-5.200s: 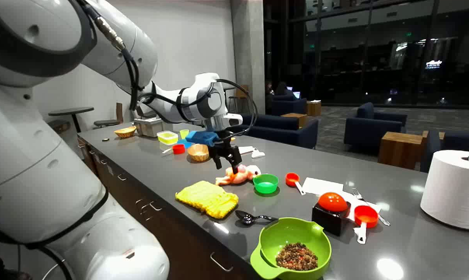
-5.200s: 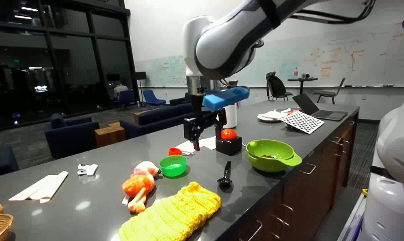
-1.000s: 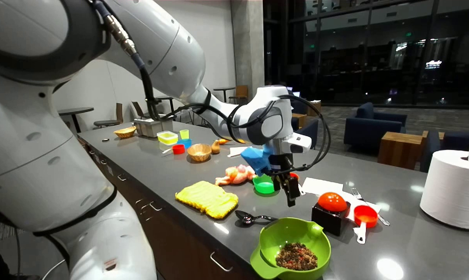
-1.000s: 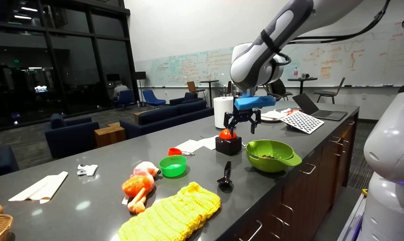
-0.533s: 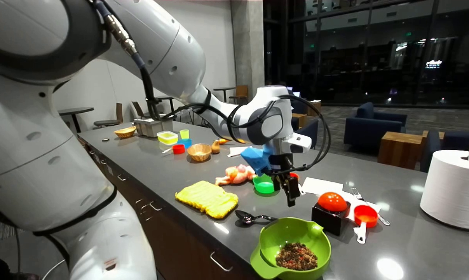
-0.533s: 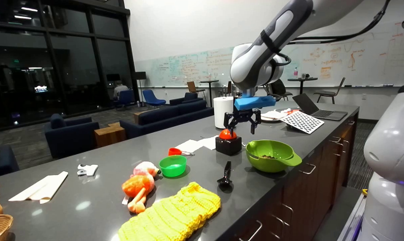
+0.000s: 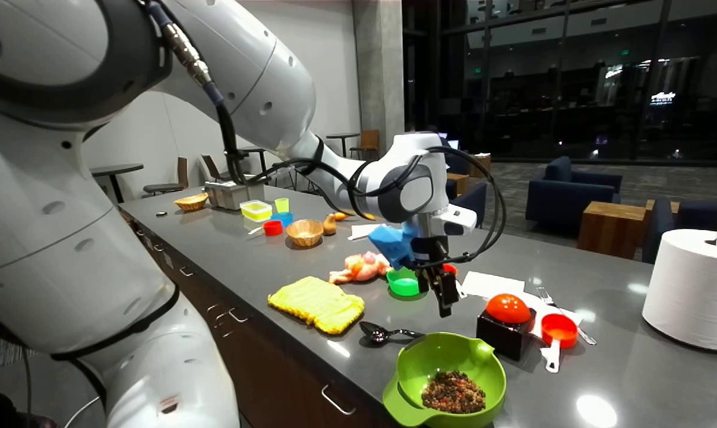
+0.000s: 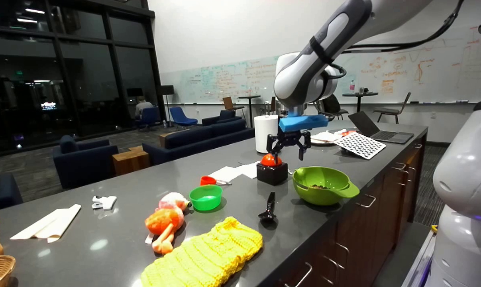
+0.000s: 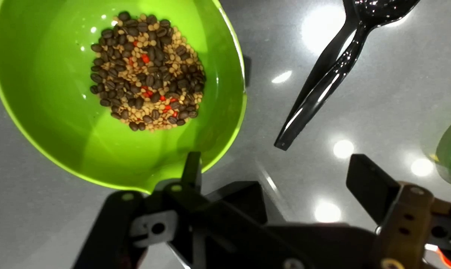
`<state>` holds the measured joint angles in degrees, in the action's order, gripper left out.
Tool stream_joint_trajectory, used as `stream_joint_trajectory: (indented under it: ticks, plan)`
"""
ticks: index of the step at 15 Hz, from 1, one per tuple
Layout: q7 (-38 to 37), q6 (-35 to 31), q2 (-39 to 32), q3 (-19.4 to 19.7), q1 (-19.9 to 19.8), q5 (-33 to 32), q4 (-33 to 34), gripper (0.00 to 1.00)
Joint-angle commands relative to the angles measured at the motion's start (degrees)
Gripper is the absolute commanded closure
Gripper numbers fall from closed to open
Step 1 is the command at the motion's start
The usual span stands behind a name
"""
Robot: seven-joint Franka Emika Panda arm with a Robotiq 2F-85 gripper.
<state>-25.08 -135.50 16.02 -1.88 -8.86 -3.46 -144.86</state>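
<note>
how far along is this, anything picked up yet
Looks unfinished: the bean mix sits in the lime-green spouted bowl, and the gripper hangs near it. In hand: nothing; the jaws stand open, empty. Left, it seems: any pick-up, as the black spoon lies on the counter, ungrasped.

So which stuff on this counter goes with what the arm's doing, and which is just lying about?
Seemingly involved, being nearest the open, empty gripper:
green pouring bowl
bean mix inside it
black spoon
red dome button

Apparently just lying about:
yellow knitted cloth
flamingo plush
small green bowl
red measuring cups
paper towel roll
</note>
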Motion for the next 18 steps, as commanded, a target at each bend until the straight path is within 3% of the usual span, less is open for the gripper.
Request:
stream_joint_trajectory:
  ticks: [1, 18]
  plan:
    - [-1.29, 0.24, -0.56, 0.94, -0.01, 0.41, -0.07, 0.0]
    - [2.24, -4.16, -13.77, 5.22, 0.89, 7.45, -0.22, 0.0]
